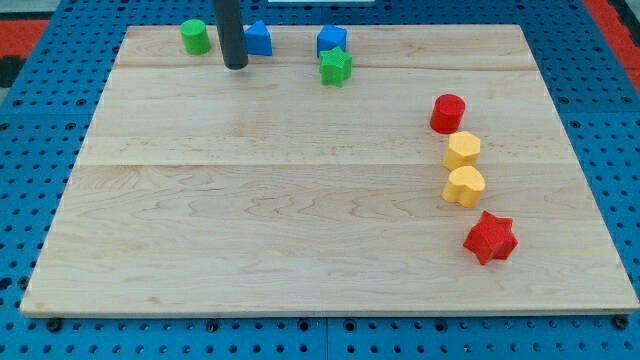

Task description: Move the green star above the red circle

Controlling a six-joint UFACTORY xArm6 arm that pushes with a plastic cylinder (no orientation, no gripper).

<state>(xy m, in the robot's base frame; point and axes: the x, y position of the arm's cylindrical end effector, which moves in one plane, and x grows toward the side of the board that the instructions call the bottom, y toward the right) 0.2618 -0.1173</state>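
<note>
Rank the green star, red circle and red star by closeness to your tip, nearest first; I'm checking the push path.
From my tip:
1. Green star, to its right near the view's top.
2. Red circle, farther right.
3. Red star, the view's lower right.

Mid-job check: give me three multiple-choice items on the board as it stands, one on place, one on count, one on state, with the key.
1. Where is the green star relative to the red circle?
A. up and to the view's left
B. directly below
C. to the view's right

2. How many yellow blocks lie on the board?
A. one
B. two
C. three

3. My tip is:
A. pressed against the green star
B. beside the blue triangle, clear of the star
C. touching the red star

Key: 1 A, the star sits near the top edge, leftward of the circle; 2 B, two show below the red circle; 3 B, board shows between tip and star.
</note>
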